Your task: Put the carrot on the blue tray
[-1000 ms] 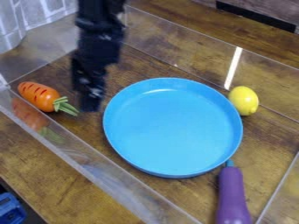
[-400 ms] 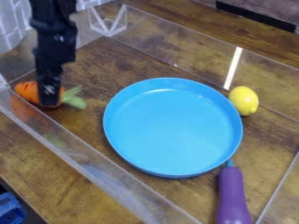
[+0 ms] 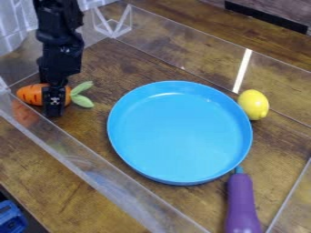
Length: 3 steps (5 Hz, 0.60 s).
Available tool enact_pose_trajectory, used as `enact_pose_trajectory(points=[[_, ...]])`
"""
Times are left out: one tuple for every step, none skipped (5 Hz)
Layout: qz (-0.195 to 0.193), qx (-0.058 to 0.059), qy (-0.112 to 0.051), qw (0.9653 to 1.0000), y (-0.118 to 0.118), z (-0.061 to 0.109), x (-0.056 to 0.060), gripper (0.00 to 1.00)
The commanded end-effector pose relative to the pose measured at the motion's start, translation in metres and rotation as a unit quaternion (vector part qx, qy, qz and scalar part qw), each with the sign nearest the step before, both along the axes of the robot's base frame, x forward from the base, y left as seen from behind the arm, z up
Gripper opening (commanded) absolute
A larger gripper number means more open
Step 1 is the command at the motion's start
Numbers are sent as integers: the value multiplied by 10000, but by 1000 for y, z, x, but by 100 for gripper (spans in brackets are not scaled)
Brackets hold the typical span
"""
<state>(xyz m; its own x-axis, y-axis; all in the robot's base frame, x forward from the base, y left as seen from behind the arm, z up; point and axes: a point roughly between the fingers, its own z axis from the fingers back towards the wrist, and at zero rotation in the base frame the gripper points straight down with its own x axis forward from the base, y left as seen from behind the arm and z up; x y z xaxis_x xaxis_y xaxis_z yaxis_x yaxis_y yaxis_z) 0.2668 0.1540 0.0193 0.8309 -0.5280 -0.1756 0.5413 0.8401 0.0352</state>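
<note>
The carrot (image 3: 33,93) lies on the wooden table at the left, its orange body partly hidden behind my gripper, its green leafy top (image 3: 80,94) sticking out to the right. My black gripper (image 3: 50,98) points straight down over the carrot's middle with its jaws open around it; one finger (image 3: 55,102) reaches down to the table in front of it. The blue tray (image 3: 180,130) sits in the middle, to the right of the carrot, with nothing in it.
A yellow lemon (image 3: 253,103) rests just past the tray's right rim. A purple eggplant (image 3: 241,205) lies at the tray's lower right. Clear plastic walls (image 3: 85,164) fence the wooden table on the near and left sides.
My gripper has moved left from beside the carrot's green top to over its body, and has come down around it. The carrot has turned but stayed about where it was.
</note>
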Motion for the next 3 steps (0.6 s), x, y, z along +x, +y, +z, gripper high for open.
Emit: enact_pose_trajectory(points=[[321, 70, -232, 9992, 15, 11, 8, 100], [652, 84, -280, 9974, 17, 11, 15, 100], [975, 86, -335, 9946, 17, 10, 24, 100]])
